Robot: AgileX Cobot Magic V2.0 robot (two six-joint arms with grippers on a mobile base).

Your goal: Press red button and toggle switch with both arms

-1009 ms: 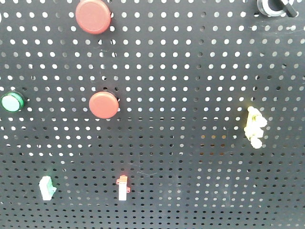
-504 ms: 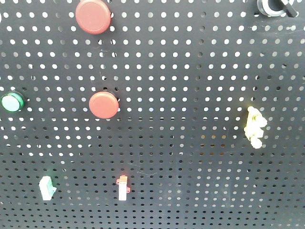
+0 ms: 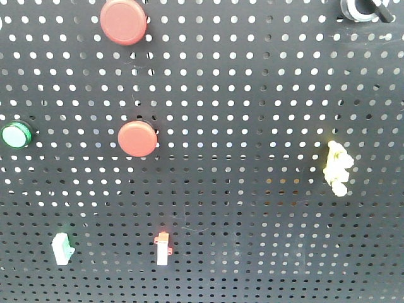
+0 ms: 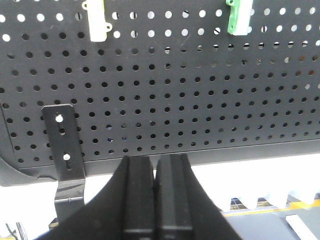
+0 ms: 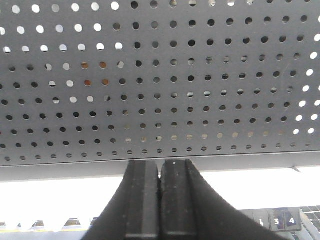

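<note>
Pegboard [image 3: 252,95] shows red buttons [image 3: 137,138] frontally; wrist views show closed fingers [image 4: 140,200].

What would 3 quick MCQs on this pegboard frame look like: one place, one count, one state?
1. Where is the green round button on the pegboard?
A. left edge
B. top right
C. bottom centre

2. How many red round buttons show in the front view?
A. one
B. two
C. four

3. What state is the left claw in?
A. wide open
B. shut, holding nothing
C. shut on a switch

Answers:
1: A, the green round button sits at the left edge of the pegboard, level with the lower red one.
2: B, an upper red button and a lower red button.
3: B, the left claw has its fingers pressed together below the board with nothing between them; the right claw looks the same.
</note>
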